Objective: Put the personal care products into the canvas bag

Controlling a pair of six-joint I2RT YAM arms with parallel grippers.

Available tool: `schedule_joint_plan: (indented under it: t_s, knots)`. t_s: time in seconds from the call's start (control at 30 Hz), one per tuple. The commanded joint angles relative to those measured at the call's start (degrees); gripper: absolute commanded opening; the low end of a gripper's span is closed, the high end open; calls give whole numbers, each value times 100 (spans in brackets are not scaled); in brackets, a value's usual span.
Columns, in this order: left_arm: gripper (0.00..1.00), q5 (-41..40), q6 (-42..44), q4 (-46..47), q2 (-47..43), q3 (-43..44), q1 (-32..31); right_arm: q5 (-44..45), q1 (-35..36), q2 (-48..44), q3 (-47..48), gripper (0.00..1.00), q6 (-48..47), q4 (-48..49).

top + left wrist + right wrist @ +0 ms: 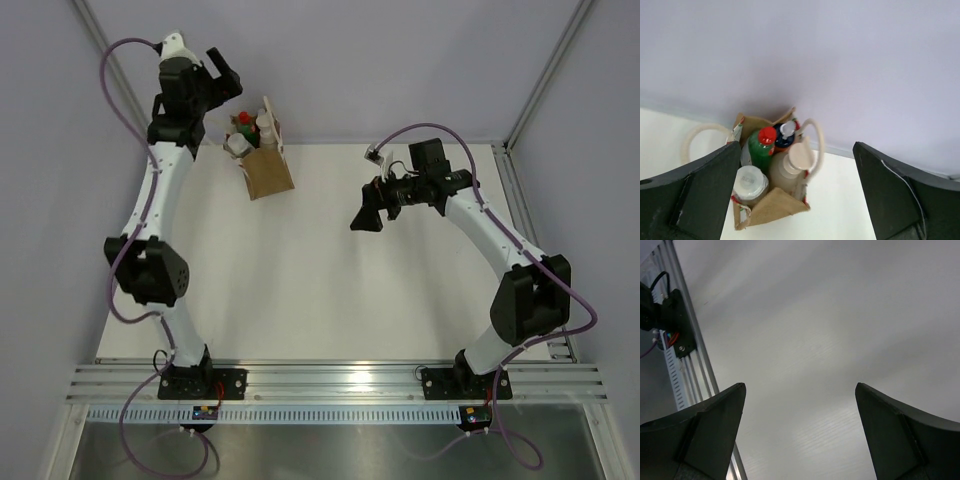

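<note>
Jaws of the right gripper stand spread and empty at centre right of the overhead view. Farther back, upper left, the left gripper hangs released above the bag, which holds the green bottle, pump bottle and a clear-capped bottle; the tube cannot be made out. Packing looks about done, so the next move likely calls only for lifting clear of the handles.

We record the canvas bag standing at the far left of the desk, bottle tops showing at its open mouth, among them a red-capped bottle. The left gripper hangs just beyond the bag; the right gripper hangs well apart over mid-desk.
</note>
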Motion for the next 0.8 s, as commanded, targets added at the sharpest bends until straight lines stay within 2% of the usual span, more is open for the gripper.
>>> schedule_joint_plan:
  t_s: [0.0, 0.03, 0.13, 0.17, 0.23, 0.27, 0.3, 0.37, 0.6, 0.77]
  knots:
    - [99, 1072, 492, 242, -1217, -588, -17, 1247, -267, -345, 685, 99, 163, 62]
    - [99, 1223, 510, 269, -1480, -1313, -26, 1504, -364, -345, 818, 100, 314, 97]
    - [99, 1654, 554, 593, -2745, -2704, -26, 2339, -715, -328, 1363, 100, 640, -34]
    - [99, 1760, 633, 794, -3444, -3675, -35, 2498, -786, -337, 1495, 99, 667, -26]
    - [99, 1761, 765, 831, -4134, -4490, -52, 3157, -918, -477, 1513, 99, 746, 105]
    - [99, 1683, 826, 736, -4763, -5111, -70, 3403, -945, -521, 1479, 100, 842, 123]
    - [99, 1621, 888, 656, -5074, -5370, -78, 3901, -954, -599, 1470, 100, 886, 141]
    - [99, 1515, 941, 481, -5951, -6071, -79, 4326, -980, -696, 1365, 99, 983, 150]
    - [99, 1023, 774, -179, -7843, -7304, -79, 4609, -1033, -1346, 907, 99, 939, 62]
    - [99, 908, 748, -460, -8390, -7578, -79, 4574, -1033, -1637, 907, 99, 878, -96]
